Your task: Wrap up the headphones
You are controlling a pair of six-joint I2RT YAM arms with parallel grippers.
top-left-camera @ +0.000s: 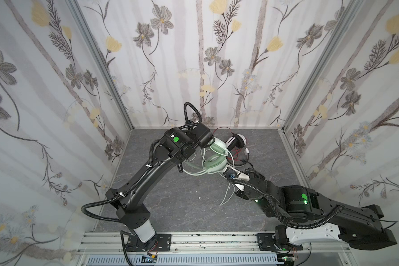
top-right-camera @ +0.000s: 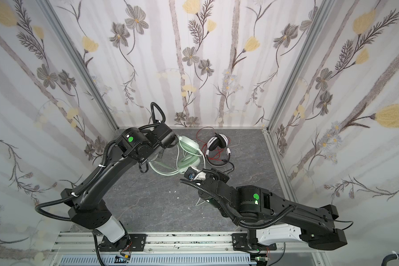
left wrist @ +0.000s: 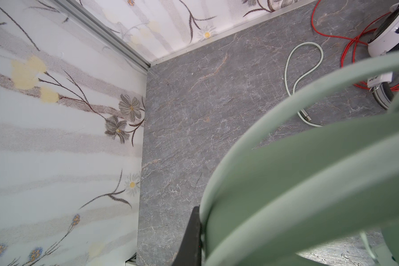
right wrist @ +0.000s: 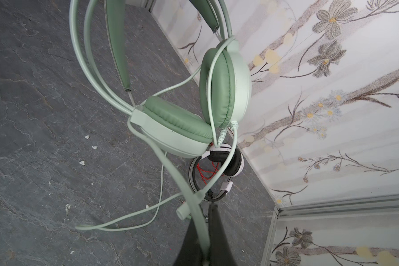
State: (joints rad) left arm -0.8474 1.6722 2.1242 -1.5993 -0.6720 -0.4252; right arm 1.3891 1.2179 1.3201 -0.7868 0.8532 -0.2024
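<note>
Headsets, two, one held up in the air, one on the far half of the grey table [top-left-camera: 171, 202]. Mint-green headset [top-left-camera: 214, 161] is near 12 o'clock from table centre, between the two arms in both top views. Left gripper [left wrist: 199, 239] is clamped tight on its headband, one dark finger pressed against the band in the left wrist view. Ear cups hang below, clear of the table. Right gripper [right wrist: 204, 221], at about 5 o'clock of that headset, is pinched closed on the pale cord [right wrist: 171, 165], which runs between its fingers up to the ear cups. Rest of the cord trails loose on the table toward 6 o'clock. White-and-black headset [top-right-camera: 218, 144] lies at 1 o'clock, just beside the green one, red cord [top-right-camera: 202, 135] tangled around it.
</note>
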